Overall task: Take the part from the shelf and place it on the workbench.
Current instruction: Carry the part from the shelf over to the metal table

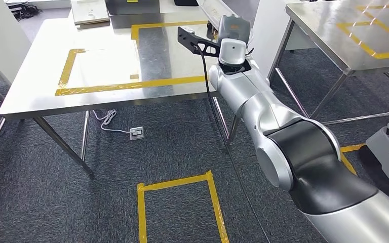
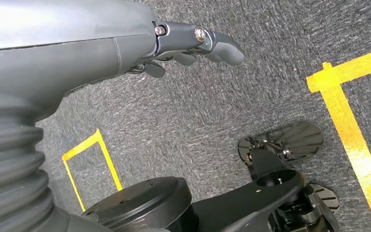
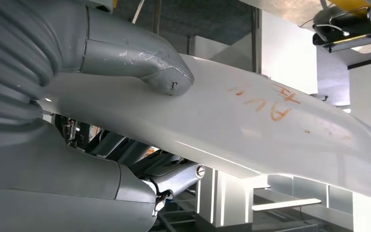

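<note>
Clearly the right hand (image 3: 140,72) grasps the white part (image 3: 251,125) beside the desk (image 1: 45,86); left hand (image 2: 193,46) fingers hang released.

Your right arm (image 1: 283,136) is stretched forward, wrist raised. Right hand (image 3: 125,96): thumb (image 3: 149,67) pressed on top of a long white part (image 3: 251,125), darker fingers (image 3: 174,176) curled beneath it. Left hand (image 2: 174,48) hangs low, fingers (image 2: 222,48) loosely extended, nothing between them.
</note>
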